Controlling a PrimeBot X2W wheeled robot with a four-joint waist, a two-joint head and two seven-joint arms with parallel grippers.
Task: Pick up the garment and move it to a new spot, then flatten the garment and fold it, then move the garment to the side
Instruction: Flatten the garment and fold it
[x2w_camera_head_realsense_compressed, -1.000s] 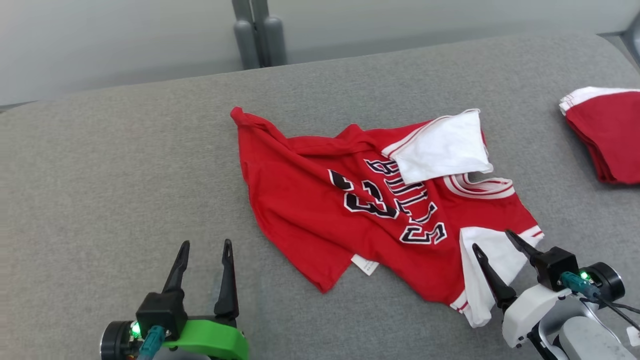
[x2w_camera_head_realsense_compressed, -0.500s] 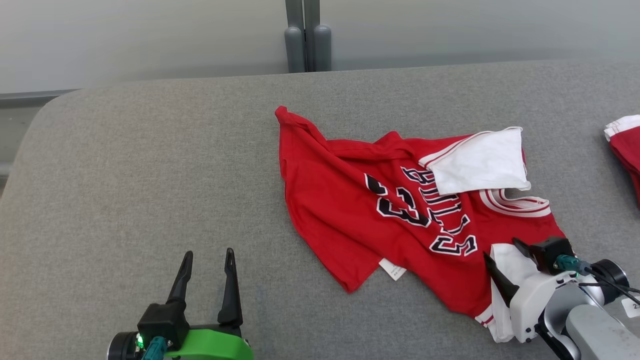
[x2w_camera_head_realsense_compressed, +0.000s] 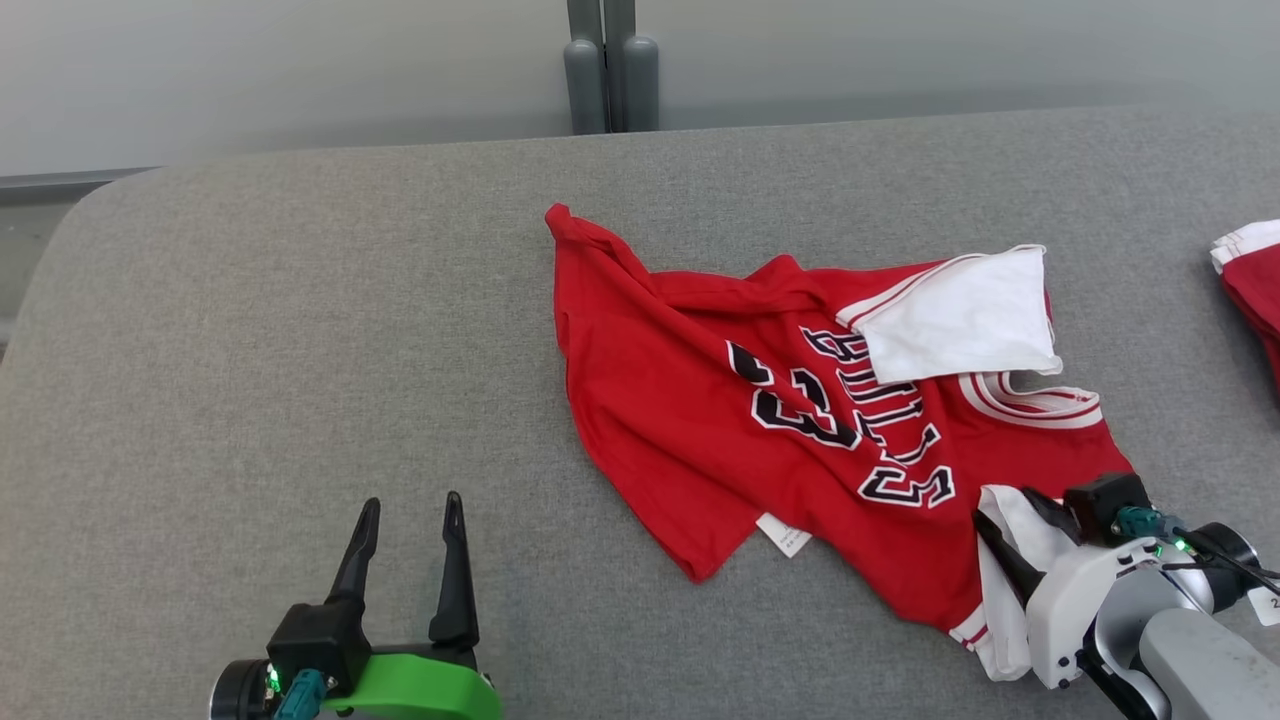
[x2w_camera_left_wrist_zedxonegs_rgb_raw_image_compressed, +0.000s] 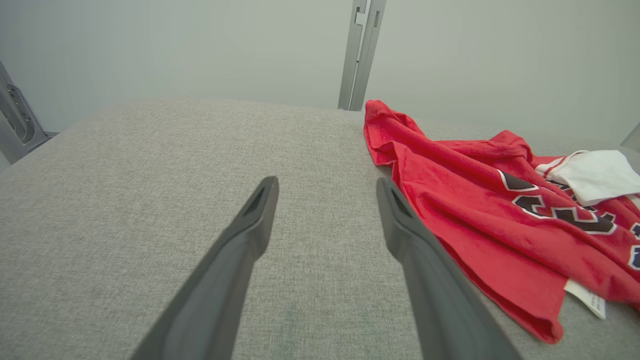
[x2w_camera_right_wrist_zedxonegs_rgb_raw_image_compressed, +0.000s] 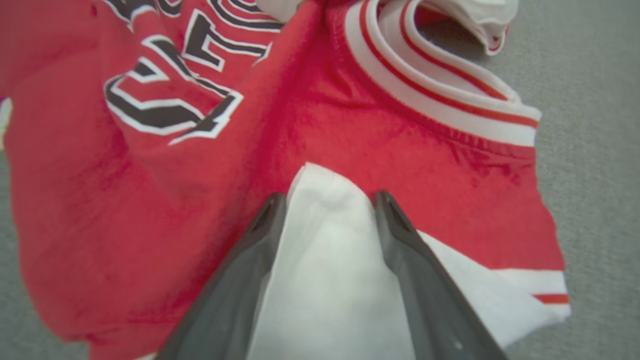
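Right hand (x2w_camera_head_realsense_compressed: 1005, 507) at jersey (x2w_camera_head_realsense_compressed: 680, 400) sleeve, lower right of frame.
Fingers (x2w_camera_right_wrist_zedxonegs_rgb_raw_image_compressed: 240, 270) spread astride white sleeve (x2w_camera_right_wrist_zedxonegs_rgb_raw_image_compressed: 325, 290), pinch unclear; left hand (x2w_camera_head_realsense_compressed: 412, 502) released, lower left, over grey table (x2w_camera_head_realsense_compressed: 250, 350).

Looks like a robot lab or test room to me: bare pale wall (x2w_camera_head_realsense_compressed: 300, 70), grey metal post (x2w_camera_head_realsense_compressed: 600, 60), bench (x2w_camera_head_realsense_compressed: 250, 300) covered in grey fabric.

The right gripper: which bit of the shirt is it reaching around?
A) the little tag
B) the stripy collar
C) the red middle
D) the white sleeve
D: in the right wrist view, the right gripper has its jaws on either side of the bunched white sleeve of the shirt.
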